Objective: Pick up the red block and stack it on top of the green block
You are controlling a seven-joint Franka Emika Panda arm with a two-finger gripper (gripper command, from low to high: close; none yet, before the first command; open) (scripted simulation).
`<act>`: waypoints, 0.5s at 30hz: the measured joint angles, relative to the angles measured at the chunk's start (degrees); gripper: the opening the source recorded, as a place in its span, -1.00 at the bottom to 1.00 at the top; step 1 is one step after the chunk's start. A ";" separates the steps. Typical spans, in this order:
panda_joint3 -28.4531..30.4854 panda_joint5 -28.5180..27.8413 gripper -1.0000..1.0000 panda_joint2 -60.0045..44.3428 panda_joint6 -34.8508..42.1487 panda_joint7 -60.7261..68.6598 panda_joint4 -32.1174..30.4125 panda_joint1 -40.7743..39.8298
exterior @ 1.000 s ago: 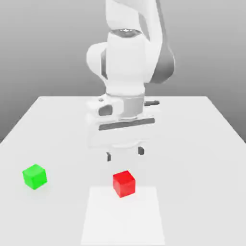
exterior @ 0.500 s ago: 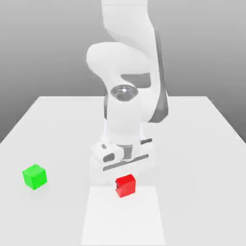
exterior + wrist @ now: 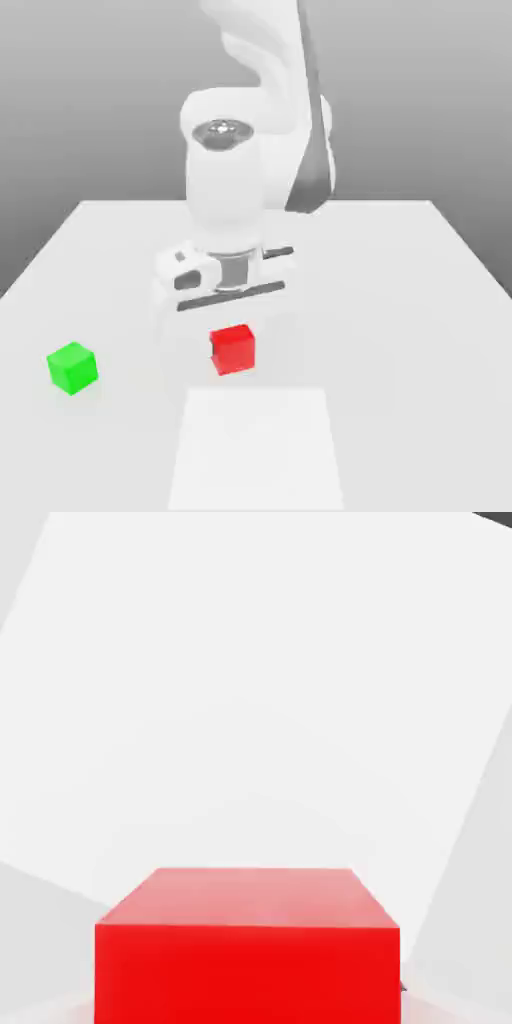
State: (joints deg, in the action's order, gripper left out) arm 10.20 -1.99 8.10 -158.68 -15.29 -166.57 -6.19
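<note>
The red block hangs just under the white hand, a little above the table, and my gripper is shut on it. In the hand view the red block sits close to the camera, with the table only a little way beneath it. The green block rests on the table at the exterior view's left, well apart from the hand and at about the same depth as the red block.
The white table stretches wide around both blocks. A paler square patch lies flat on it near the front edge, below and slightly right of the held block. The white arm rises behind the hand.
The hand came down over the red block, the gripper shut on it, and the block has risen off the table and shifted toward the exterior view's left. The green block stayed put.
</note>
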 joint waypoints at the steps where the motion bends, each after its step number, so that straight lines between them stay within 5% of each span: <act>1: 1.66 -0.35 -1.00 -0.10 0.73 0.76 0.88 -1.73; 9: 14.32 -3.13 -1.00 -2.24 5.08 6.46 7.51 -14.93; 14: 12.50 7.90 -1.00 -12.49 -3.40 14.81 8.37 -16.04; 15: 11.17 10.35 1.00 -14.35 -4.95 16.56 8.51 -16.81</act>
State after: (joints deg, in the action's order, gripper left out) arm 21.38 8.37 -6.25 -163.64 1.27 -158.06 -23.00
